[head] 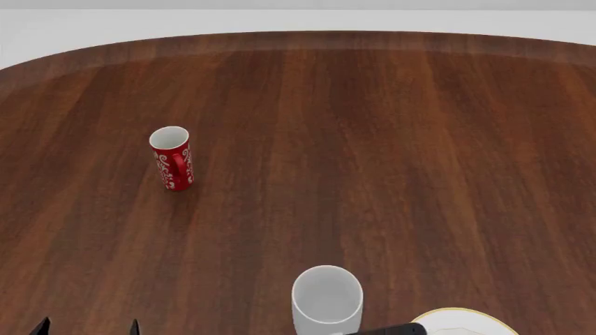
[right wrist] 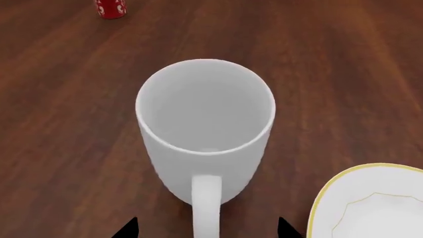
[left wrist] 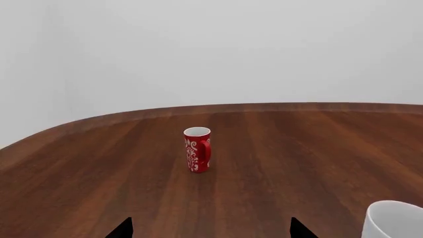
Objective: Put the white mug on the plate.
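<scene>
Approach step. Right gripper (right wrist: 206,229) spread wide, empty, straddling the handle side of the tall glossy white mug (right wrist: 205,129). It stands upright on the wood table (head: 391,139), just beside the gold-rimmed white plate (right wrist: 373,206). Next: advance, close on mug. Left gripper (left wrist: 211,229) open, idle.

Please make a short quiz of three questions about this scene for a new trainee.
1. True or false: the white mug already stands on the plate.
2. Which mug stands farther from the robot: A) white mug, B) red mug?
3. Fill in: in the right wrist view, the white mug's handle points toward the ____.

Key: 1 false; 2 B; 3 camera.
</scene>
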Motion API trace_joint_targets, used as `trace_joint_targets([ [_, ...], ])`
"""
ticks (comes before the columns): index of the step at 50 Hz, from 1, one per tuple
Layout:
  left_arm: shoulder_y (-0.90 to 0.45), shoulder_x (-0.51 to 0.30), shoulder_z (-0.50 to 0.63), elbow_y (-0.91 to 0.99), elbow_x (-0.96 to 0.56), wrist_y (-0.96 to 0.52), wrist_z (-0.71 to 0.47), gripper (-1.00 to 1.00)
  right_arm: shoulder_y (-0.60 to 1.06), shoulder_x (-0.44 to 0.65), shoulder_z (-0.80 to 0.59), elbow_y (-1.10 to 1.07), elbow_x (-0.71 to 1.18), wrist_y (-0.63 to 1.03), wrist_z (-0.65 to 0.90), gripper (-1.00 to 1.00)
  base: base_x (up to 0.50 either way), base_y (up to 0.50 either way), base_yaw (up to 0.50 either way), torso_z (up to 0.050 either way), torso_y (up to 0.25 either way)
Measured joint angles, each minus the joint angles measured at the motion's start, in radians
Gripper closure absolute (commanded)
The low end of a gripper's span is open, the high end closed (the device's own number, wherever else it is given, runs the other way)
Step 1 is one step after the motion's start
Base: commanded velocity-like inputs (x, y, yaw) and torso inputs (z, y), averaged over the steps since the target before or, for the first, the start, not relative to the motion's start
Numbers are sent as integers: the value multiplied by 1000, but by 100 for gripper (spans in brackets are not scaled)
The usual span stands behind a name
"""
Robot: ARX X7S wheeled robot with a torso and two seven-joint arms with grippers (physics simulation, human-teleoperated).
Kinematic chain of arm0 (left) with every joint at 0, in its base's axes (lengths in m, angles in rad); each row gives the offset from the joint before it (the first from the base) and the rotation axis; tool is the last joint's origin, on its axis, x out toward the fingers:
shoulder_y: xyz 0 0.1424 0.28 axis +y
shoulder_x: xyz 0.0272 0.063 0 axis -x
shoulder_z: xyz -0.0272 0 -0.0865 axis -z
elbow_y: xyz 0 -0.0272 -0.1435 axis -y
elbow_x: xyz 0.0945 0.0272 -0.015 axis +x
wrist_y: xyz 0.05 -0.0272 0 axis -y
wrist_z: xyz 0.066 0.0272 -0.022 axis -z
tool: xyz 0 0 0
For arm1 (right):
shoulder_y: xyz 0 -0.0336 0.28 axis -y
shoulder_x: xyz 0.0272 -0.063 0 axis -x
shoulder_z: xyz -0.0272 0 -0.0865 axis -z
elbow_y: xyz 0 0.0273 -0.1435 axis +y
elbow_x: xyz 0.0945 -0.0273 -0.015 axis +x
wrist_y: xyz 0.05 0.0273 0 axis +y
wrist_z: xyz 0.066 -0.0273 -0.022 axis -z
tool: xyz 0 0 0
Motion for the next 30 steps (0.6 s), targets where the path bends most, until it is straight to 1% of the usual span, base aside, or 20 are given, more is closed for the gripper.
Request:
trace_joint_targets([
  [30, 3, -13, 11, 20, -16, 2, -18, -100, 73, -29, -24, 185, -2, -81, -32, -100, 0, 0, 0, 0, 0],
])
